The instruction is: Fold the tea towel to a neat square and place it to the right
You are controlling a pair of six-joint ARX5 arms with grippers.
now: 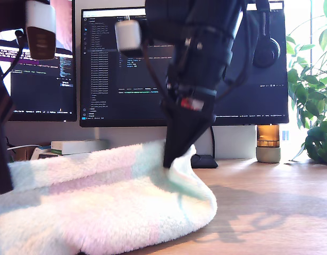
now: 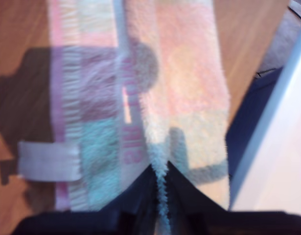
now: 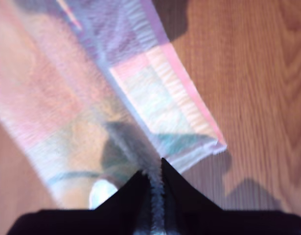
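Fluffy white terry with pale pink and mint bands, the tea towel is lying draped over the wooden desk toward the exterior view's left, one edge raised. It is looking soft, light and floppy, so I am judging it will sag and needs holding at its edges. My first gripper is pinching a fuzzy edge between its pressed-together jaws, near the small white tag. My second gripper is likewise clamping a raised fold of cloth near a hemmed corner.
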